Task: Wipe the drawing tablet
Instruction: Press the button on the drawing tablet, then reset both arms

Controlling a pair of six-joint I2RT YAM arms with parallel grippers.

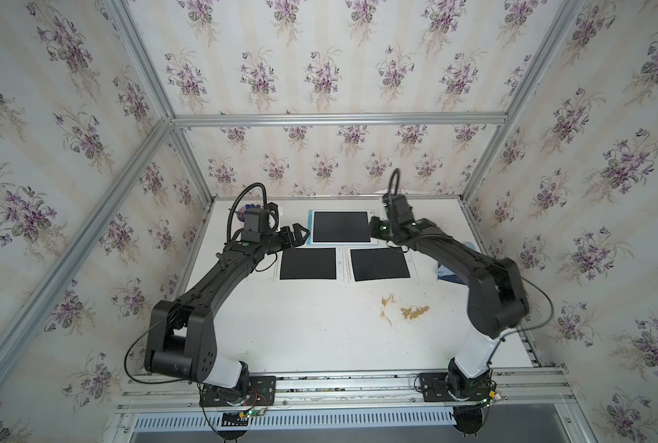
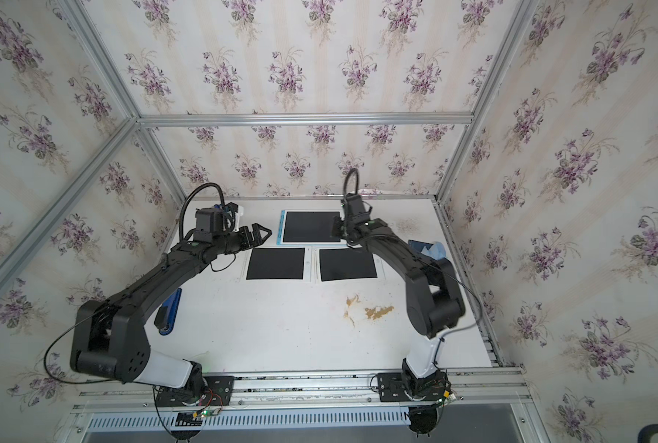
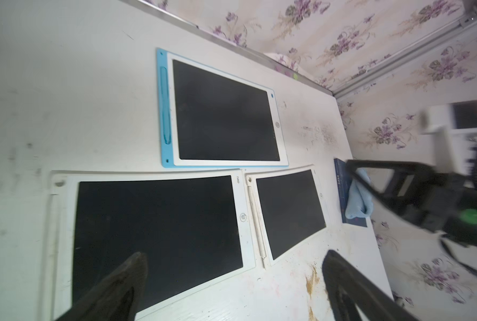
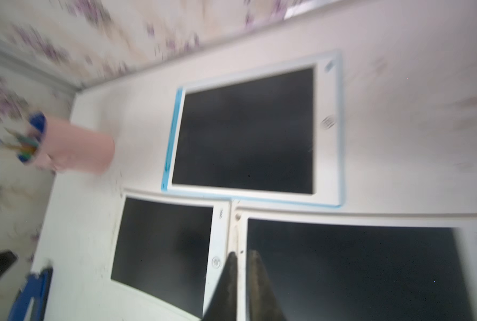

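Three drawing tablets with dark, blank screens lie at the back of the table. A blue-framed tablet [image 1: 341,227] [image 2: 310,227] [image 3: 223,111] [image 4: 245,133] is farthest back. In front of it lie two white-framed ones [image 1: 308,264] [image 1: 379,264]. My left gripper [image 1: 300,234] [image 3: 236,254] hovers open and empty beside the blue tablet's left edge. At that tablet's right edge, my right gripper [image 1: 374,225] [image 4: 243,253] has its fingers a narrow gap apart with nothing between them. A light blue cloth [image 2: 433,251] [image 3: 357,200] lies on a dark blue box at the far right.
A pink cup [image 4: 73,144] of pens stands at the back left, behind my left wrist. A blue tool [image 2: 170,310] lies under my left arm. Brown stains [image 1: 412,311] mark the table's middle. Aluminium posts and papered walls close in three sides.
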